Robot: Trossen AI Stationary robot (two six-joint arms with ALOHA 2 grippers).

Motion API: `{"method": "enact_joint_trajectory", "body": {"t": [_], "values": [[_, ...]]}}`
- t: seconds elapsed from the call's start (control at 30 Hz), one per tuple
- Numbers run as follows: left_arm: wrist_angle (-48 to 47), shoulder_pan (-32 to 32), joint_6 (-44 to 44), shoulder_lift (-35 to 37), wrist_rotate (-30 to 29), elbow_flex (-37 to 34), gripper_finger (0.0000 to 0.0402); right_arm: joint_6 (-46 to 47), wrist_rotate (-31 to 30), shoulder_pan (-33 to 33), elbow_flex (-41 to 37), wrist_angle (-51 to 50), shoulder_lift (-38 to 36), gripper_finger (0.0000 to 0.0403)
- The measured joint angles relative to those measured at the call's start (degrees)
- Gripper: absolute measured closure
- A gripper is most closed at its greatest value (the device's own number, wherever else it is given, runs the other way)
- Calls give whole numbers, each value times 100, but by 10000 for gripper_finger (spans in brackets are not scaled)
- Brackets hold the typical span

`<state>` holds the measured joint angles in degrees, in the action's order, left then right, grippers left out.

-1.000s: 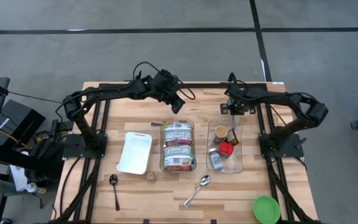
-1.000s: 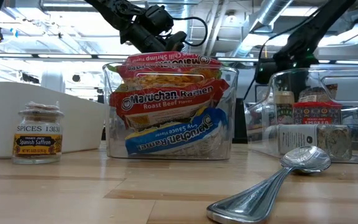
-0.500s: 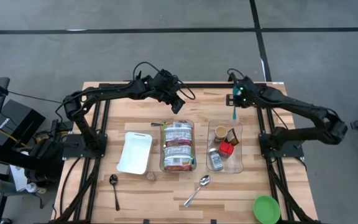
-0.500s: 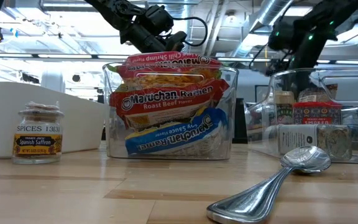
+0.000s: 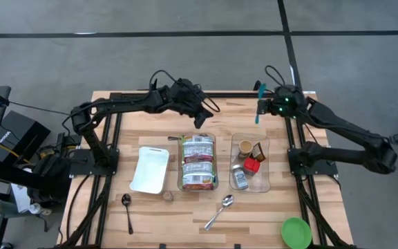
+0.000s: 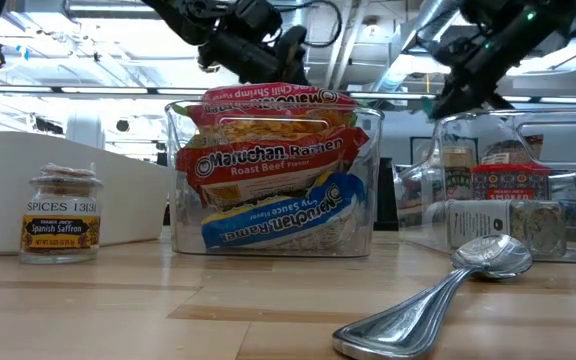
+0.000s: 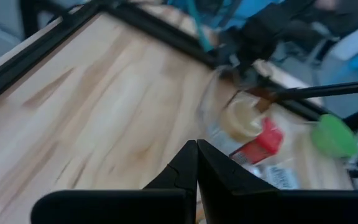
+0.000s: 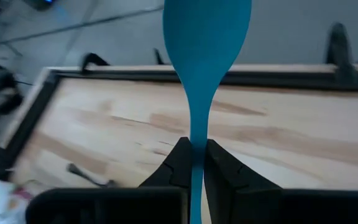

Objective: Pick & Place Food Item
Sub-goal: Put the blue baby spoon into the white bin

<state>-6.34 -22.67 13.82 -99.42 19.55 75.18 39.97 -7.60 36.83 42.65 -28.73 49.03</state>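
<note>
– What sat on the wooden table (image 5: 150, 131), near to far?

– A metal spoon (image 6: 438, 300), a spice jar (image 6: 60, 213), then a noodle bin (image 6: 273, 170).

– And the arms?

– The left gripper (image 5: 200, 119) was shut and empty; the right gripper (image 5: 262, 108) clamped a teal spoon (image 8: 202, 56) over the far edge.

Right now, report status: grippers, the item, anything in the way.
Right gripper shut on teal spoon, above the table's far edge. Left gripper shut, empty, behind ramen bin. Nothing blocking.

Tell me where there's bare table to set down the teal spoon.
Bare wood lies between the green lid and the jar tray, and along the back edge behind the ramen bin. The strip from white tray across to jar tray is crowded, with spoons in front. The right claw holds the teal spoon.
</note>
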Motion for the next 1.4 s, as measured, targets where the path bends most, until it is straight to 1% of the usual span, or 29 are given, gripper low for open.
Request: {"method": "enact_joint_trajectory", "body": {"t": [0.2,0.27,0.37,0.47,0.73,0.97,1.1,1.3,1.4], "values": [[543,254,2,0,114,0,401,-117,-1,-400,-2,434,-214,390],[658,318,0,0,321,0,401,-234,2,-592,0,606,-244,390],[846,373,19,0,821,0,401,-295,2,-898,0,822,-255,389],[1032,434,137,-2,1072,0,401,-312,2,-1205,0,1123,-255,387],[1763,629,572,-4,1095,0,401,-461,4,-1878,0,1917,-255,386],[1981,690,827,-4,1099,0,394,-461,4,-2313,0,2216,-255,386],[2021,689,917,-4,1095,0,362,-461,4,-2515,0,2218,-255,386],[2077,813,1071,-4,1095,0,281,-461,4,-2752,-4,2474,-126,386],[2212,900,1030,-4,1097,0,253,-459,6,-2788,2,2658,-14,386]]}}
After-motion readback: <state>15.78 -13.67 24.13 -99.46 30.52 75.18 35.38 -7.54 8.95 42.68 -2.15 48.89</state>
